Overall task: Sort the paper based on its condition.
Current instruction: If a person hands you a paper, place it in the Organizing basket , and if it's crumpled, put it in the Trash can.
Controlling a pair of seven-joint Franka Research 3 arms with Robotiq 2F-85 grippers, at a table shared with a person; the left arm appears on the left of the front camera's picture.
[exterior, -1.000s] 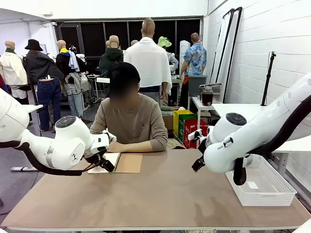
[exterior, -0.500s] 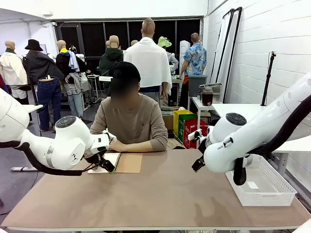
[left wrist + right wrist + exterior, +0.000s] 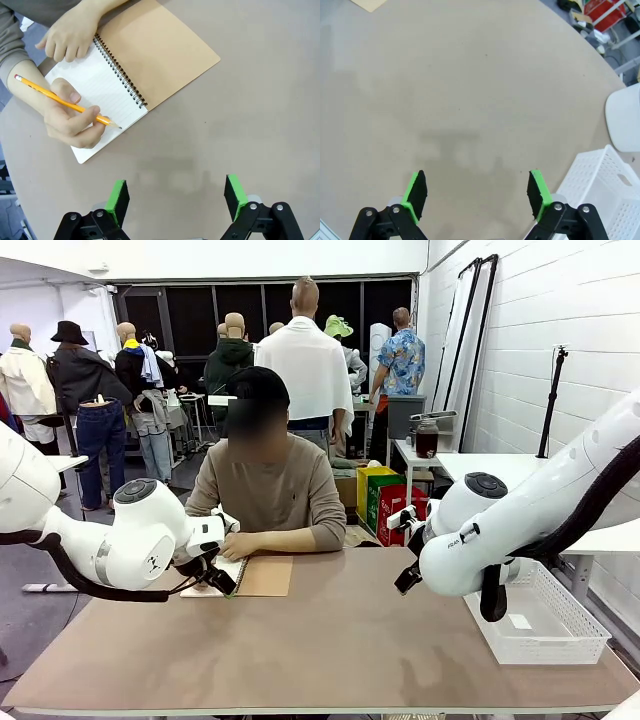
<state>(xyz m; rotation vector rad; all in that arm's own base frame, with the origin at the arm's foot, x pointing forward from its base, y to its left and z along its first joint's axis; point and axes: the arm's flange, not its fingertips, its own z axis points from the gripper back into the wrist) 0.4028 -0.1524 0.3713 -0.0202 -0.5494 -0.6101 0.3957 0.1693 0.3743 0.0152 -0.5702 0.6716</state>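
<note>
Left fingers: mine, spread, empty, over bare desk. Beyond them: open spiral notebook, with a person's hand holding a pencil on its lined page. Right fingers: mine, spread, empty, white basket beside.

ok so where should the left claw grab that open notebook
Probably the free corner of the brown cover, coming from the side away from the person's hands, which rest on the white page. The notebook lies open and flat on the table, so the open left claw would have to pinch that thin edge low.
</note>
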